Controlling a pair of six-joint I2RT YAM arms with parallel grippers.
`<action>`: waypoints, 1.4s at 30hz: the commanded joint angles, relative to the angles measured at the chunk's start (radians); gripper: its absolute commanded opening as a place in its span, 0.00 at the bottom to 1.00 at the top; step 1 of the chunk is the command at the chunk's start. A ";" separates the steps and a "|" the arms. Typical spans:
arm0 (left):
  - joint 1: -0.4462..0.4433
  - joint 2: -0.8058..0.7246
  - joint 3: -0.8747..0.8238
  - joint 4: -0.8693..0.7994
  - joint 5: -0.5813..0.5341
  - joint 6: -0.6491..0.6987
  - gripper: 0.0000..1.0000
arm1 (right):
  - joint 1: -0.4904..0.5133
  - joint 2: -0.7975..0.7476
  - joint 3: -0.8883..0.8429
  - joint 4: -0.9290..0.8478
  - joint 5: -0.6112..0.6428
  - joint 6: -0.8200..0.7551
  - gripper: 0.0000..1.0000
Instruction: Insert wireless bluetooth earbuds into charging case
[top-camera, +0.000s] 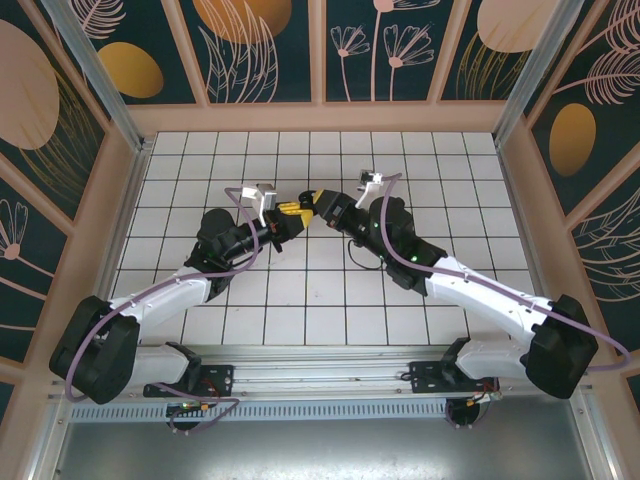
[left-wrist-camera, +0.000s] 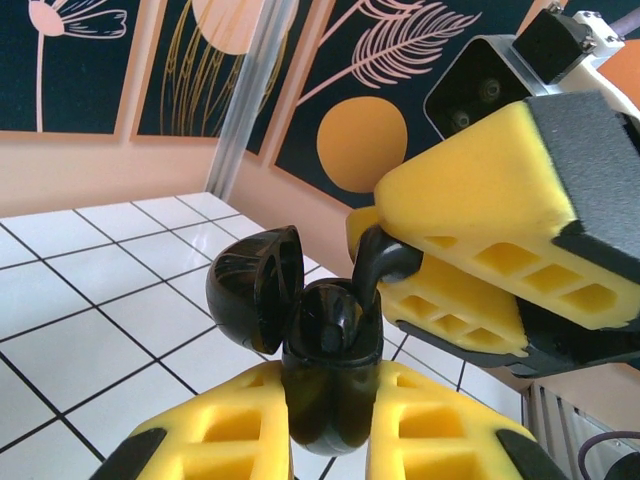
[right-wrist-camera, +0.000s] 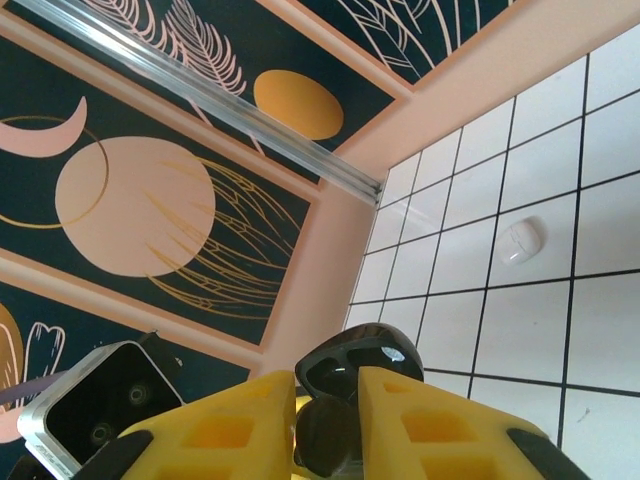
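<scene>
Both arms meet mid-table, earbud poised at the open charging case.

On my left wrist feed the left gripper (left-wrist-camera: 330, 390) is clamped tight around the lower body of the black charging case (left-wrist-camera: 335, 320), holding it upright above the white tiled table (top-camera: 330, 160) with its lid (left-wrist-camera: 255, 290) swung open to the left. The right gripper (right-wrist-camera: 325, 405) comes in from the upper right, its yellow fingers only narrowly parted and pinching a black earbud (left-wrist-camera: 382, 262), whose lower end dips into the case's open well. Whether the bud is fully seated I cannot tell. On the right wrist feed, a small white rounded object (right-wrist-camera: 520, 241) lies on a tile, well apart.
</scene>
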 joint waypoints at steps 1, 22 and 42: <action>0.004 -0.045 0.045 0.070 -0.034 0.019 0.03 | 0.021 -0.020 0.010 -0.093 -0.002 0.008 0.29; 0.004 -0.035 0.120 -0.091 0.125 0.102 0.03 | -0.112 -0.131 0.149 -0.340 -0.166 -0.170 0.52; 0.004 0.016 0.190 -0.108 0.348 0.080 0.03 | -0.351 -0.044 0.169 -0.220 -0.749 -0.131 0.57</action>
